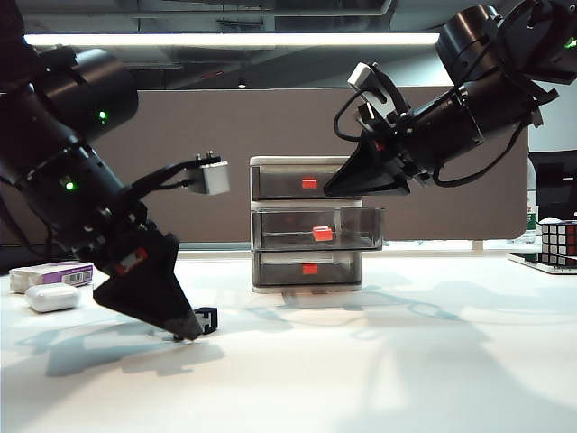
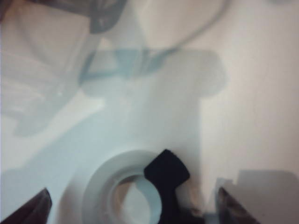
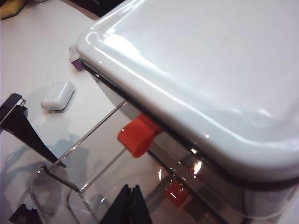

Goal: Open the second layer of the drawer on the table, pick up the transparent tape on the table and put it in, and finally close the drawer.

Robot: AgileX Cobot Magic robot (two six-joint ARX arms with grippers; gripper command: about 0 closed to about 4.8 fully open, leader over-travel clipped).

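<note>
The left pincer [image 1: 185, 332] is low over the white bench [image 1: 379, 361], tips down at the transparent tape [image 1: 206, 318], of which the exterior view shows only the black cutter piece poking out beside the tips. The left wrist view gives what that view hides: the whole whitish ring of the tape [image 2: 128, 191] lying flat on the bench, black cutter on its rim, sitting between the two dark fingertips [image 2: 32, 207], which stand wide apart on either side and do not touch it.

The right pincer [image 1: 347, 185] hangs in front of the top tier of the drawer [image 1: 306, 221]. In the right wrist view its dark fingers [image 3: 23, 128] are shut with nothing between them, above the second layer [image 3: 93, 163], which is pulled out.

The exterior view shows three grey tiers, each with one red-orange tab, the second layer [image 1: 315, 230] jutting forward of the other two. The right wrist view shows only two tabs, plus the glossy off-white top.

One white oval case [image 1: 52, 298] and one purple-and-white box [image 1: 56, 273] lie at the bench's left edge, well apart from the tape; one puzzle cube [image 1: 557, 242] sits far right, seen only in the exterior view.
</note>
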